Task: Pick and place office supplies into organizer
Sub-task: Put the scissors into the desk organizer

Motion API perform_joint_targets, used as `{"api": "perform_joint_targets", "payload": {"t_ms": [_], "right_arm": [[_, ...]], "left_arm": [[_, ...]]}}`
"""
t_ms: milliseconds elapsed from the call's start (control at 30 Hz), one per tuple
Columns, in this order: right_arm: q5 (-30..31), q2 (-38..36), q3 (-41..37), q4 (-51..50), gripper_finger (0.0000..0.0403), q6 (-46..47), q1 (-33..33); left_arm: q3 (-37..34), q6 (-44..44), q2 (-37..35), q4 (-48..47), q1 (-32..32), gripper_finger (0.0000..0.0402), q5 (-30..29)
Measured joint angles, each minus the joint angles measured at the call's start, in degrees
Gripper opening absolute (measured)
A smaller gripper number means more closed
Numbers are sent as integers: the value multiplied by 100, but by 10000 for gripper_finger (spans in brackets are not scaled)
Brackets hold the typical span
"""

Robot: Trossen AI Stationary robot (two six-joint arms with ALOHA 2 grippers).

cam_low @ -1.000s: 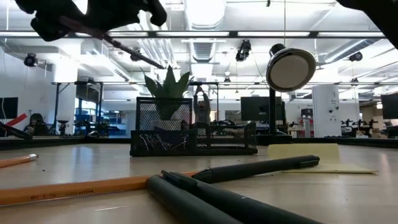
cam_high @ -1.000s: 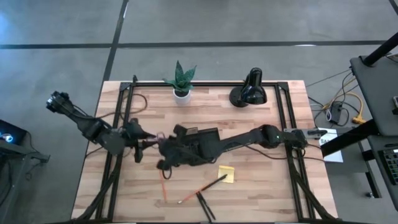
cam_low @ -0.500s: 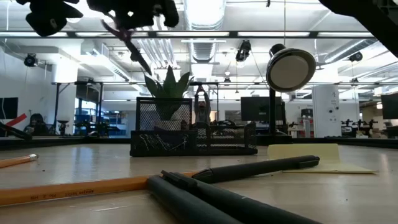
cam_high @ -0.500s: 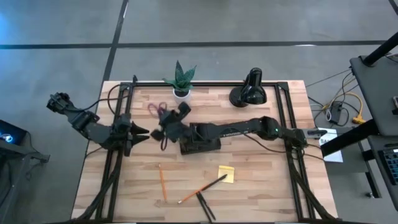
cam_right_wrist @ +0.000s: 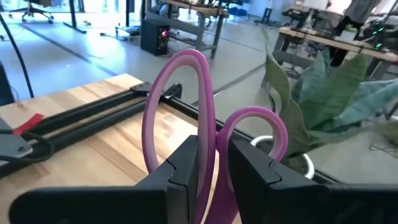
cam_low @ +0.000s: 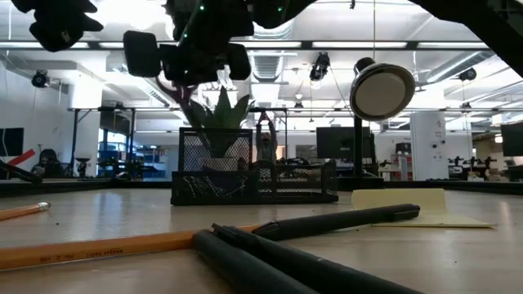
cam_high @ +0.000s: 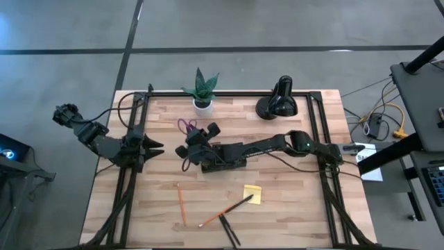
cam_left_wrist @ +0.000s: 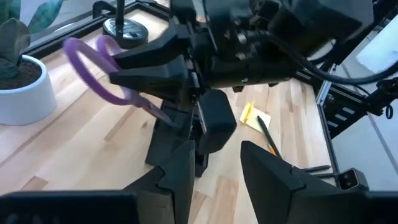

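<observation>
Counting one pair of scissors (cam_high: 186, 127), one organizer (cam_high: 223, 157), one sticky pad (cam_high: 252, 194), two orange pencils (cam_high: 181, 203) and three dark pens (cam_high: 228, 230); one plant (cam_high: 202, 89) and one lamp (cam_high: 278, 99) standing beyond the organizer.

Gripping the scissors by the handles in the right gripper (cam_right_wrist: 213, 163), fingers pressing close on both sides, just above the organizer's left end. Holding the purple loops up and tipping toward the plant, long axis running steeply upward.

Hovering the left gripper (cam_left_wrist: 214, 165) well left of the organizer, jaws standing apart, holding nothing.

Lying pencils, pens and pad on the table nearer than the organizer.
</observation>
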Motion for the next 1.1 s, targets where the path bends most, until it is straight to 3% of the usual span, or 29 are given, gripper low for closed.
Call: {"api": "perform_joint_targets", "payload": {"t_ms": [133,567,733,967,1100], "right_arm": [[261,0,-204,-2,67,-409,20],[288,-114,-888,4,80,-982,237],[285,-125,-786,-103,99,-983,318],[456,-163,-809,-104,145,-471,379],[509,-195,-793,-103,170,-647,493]], "left_arm": [[-22,317,17,-31,0,116,-5],[-65,442,204,-92,0,116,-391],[-65,391,272,-38,2,116,-704],[-63,393,275,307,0,116,-743],[-63,393,279,280,0,116,-743]]}}
